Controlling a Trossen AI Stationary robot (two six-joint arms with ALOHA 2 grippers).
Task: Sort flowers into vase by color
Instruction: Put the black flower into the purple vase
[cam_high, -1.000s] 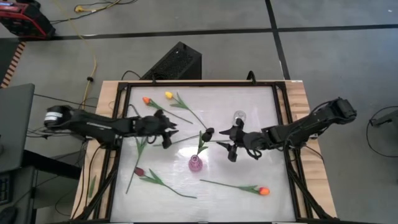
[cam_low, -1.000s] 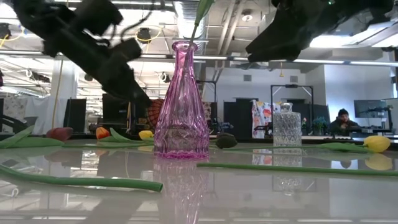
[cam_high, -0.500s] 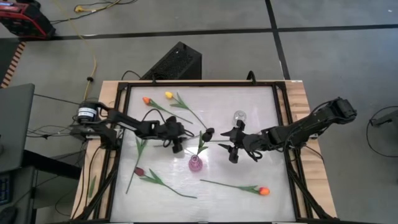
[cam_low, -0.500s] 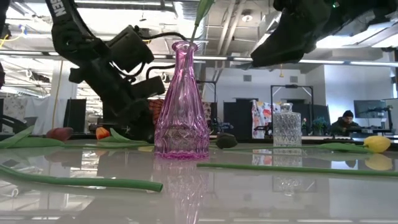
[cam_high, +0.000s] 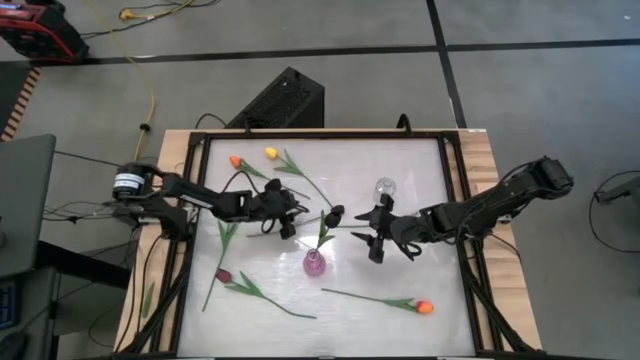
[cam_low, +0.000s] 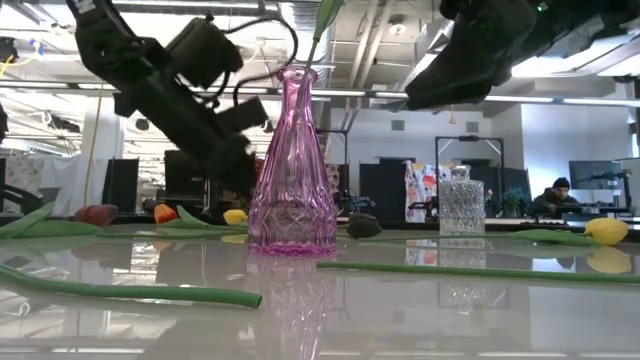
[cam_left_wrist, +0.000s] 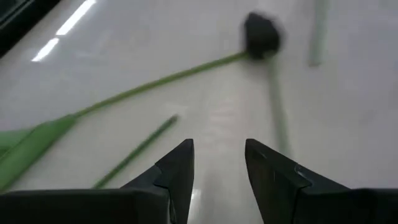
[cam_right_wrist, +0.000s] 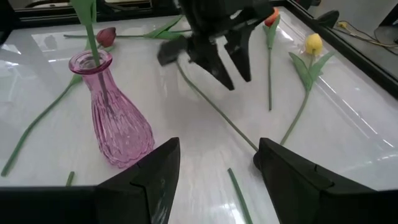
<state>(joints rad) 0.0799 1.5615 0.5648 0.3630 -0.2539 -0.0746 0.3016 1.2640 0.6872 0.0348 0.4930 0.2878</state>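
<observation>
A pink glass vase (cam_high: 314, 262) stands mid-table with one green stem (cam_right_wrist: 87, 25) in it. The flower's dark head shows above the vase. A clear vase (cam_high: 385, 187) stands farther back. A dark tulip's head (cam_high: 335, 213) lies on the table between my grippers and shows in the left wrist view (cam_left_wrist: 261, 34), its stem lying on the table. My left gripper (cam_high: 290, 218) is open just left of that head, above the table, and holds nothing (cam_left_wrist: 217, 149). My right gripper (cam_high: 365, 233) is open and empty right of the vase (cam_right_wrist: 214, 162).
Yellow (cam_high: 271, 153) and orange (cam_high: 235, 160) tulips lie at the far left. A maroon tulip (cam_high: 223, 275) lies near left. An orange tulip (cam_high: 425, 307) lies near right. A black frame (cam_high: 455, 200) rims the table. A person (cam_low: 550, 190) sits in the room behind.
My left gripper has gone toward the table's right edge, toward the dark tulip head. It dipped low to the table, then rose a little. It stays open. My right arm has kept still.
</observation>
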